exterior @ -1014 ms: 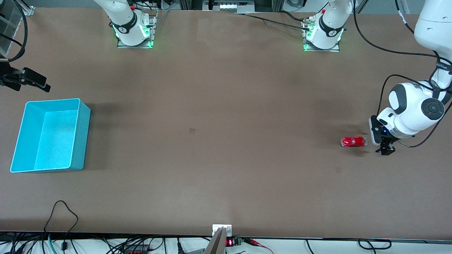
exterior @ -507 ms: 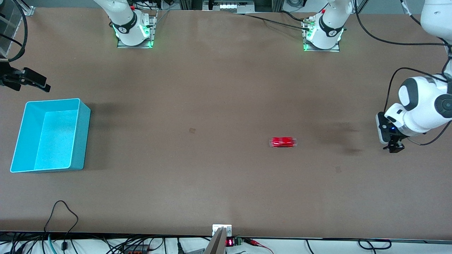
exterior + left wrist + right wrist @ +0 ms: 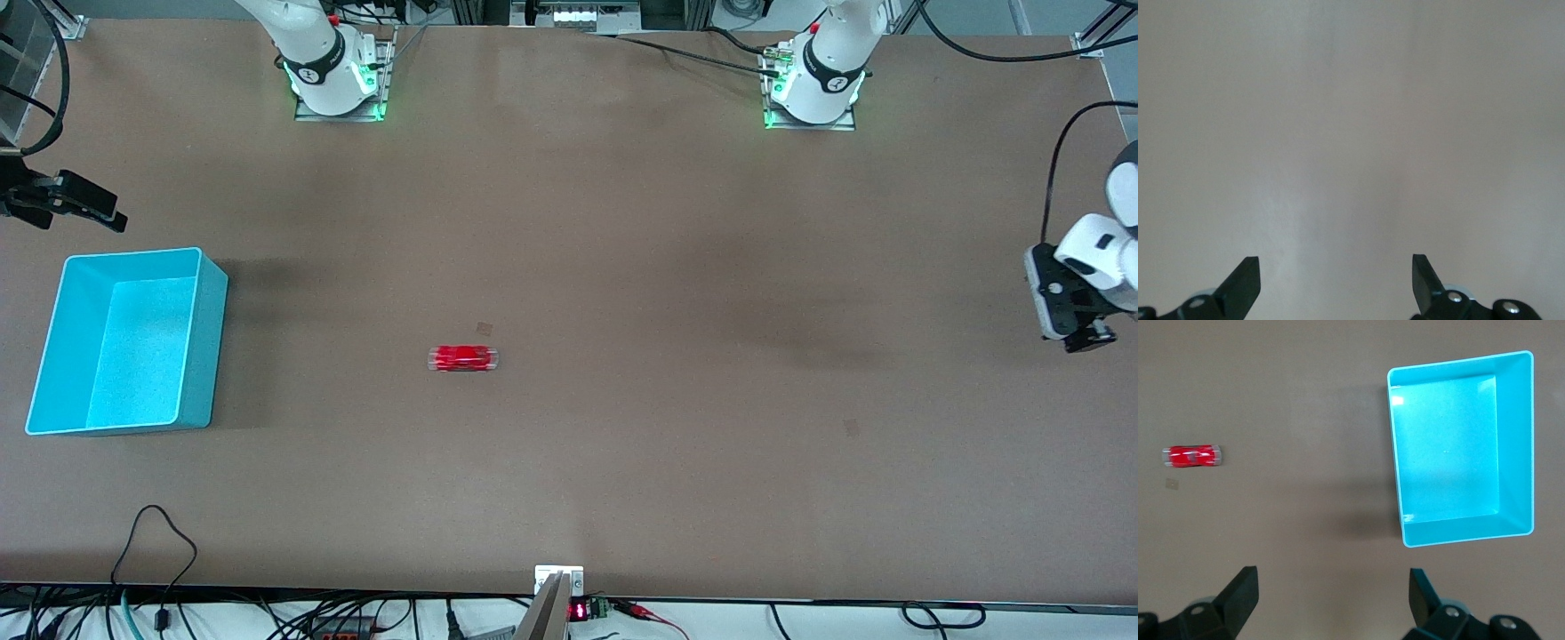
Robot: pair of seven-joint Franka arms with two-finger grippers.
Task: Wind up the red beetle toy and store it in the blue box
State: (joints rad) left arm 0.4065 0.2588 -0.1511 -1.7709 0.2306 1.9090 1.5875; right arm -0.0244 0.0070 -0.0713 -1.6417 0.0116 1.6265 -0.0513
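**Toy loose mid-surface, box empty, storing not done**

Nearest the front camera of the task's 2 things: the red beetle toy (image 3: 462,358), sitting alone on the bare brown surface (image 3: 622,462) about midway between the 2 arms' ends, lying lengthwise along the line toward the blue box (image 3: 200,347). Nothing touches it. It looks slightly smeared in the front view, so it may be rolling (judgement only, can't confirm from a single moment). The right wrist view also shows the toy (image 3: 1193,456) well apart from the box (image 3: 1397,487).

The box sits at the right arm's end of the surface, upright, open top, and its speckled floor is bare. Toy and box are well apart.

Left gripper (image 3: 1078,333) hangs over the edge of the surface at the left arm's end, far from the toy. Its jaws are spread wide in the left wrist view (image 3: 1335,280) and hold nothing, with only plain surface below.

Right gripper (image 3: 67,203) is over the surface at the right arm's end, just past the box's wall that lies farthest from the front camera. Jaws are spread wide (image 3: 1331,597) and hold nothing, looking down on box and toy. This arm waits.

Progress: whether winding is done can't be read directly, though the freed toy suggests it is. Left to do: pick up the toy and put it in the box. The right arm is the better placed for that.
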